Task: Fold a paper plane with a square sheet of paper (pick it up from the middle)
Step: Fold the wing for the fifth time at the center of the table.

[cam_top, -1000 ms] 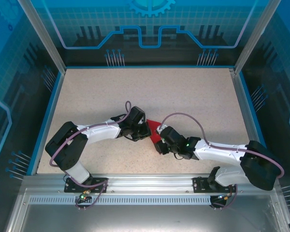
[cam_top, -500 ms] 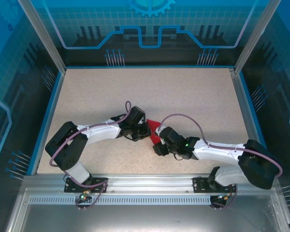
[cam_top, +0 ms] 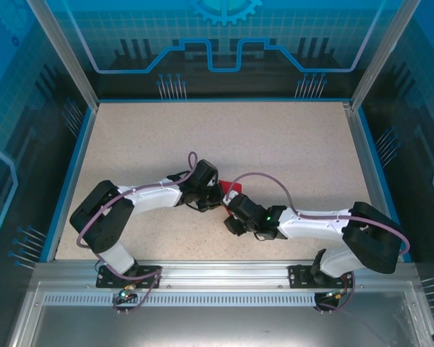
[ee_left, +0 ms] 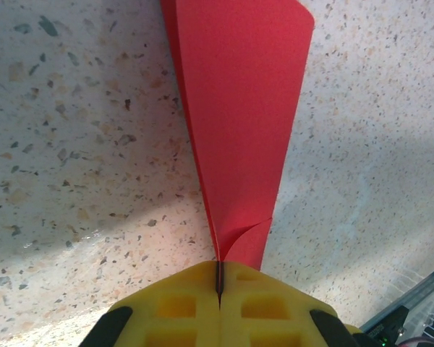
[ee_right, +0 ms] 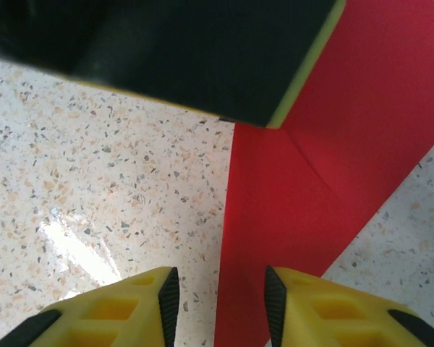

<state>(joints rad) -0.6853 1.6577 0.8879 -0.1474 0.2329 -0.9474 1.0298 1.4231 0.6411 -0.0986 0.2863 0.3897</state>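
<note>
Red paper (cam_top: 229,190) lies on the speckled table (cam_top: 289,144), just nearer than the table's centre, and is mostly covered from above by the two wrists that meet there. It is folded to a long taper with creases.

Left gripper (ee_left: 218,285): the yellow pads are pressed together with no gap, pinching the narrow end of the paper in the seam. From the pinch the paper fans wider toward the table's centre, lying low over the surface, with one layer curling up right at the pads.

Right gripper (ee_right: 220,303): the fingers stand a modest way apart with nothing clamped. Both tips hang just over the table. The paper's straight edge runs up through the gap, the right-hand tip is over red and the left-hand tip over bare table. I cannot tell whether the tips touch down. A diagonal crease crosses the paper ahead of them. A black finger (ee_right: 166,58) with a yellow-green edge sits on the paper's far part.
</note>
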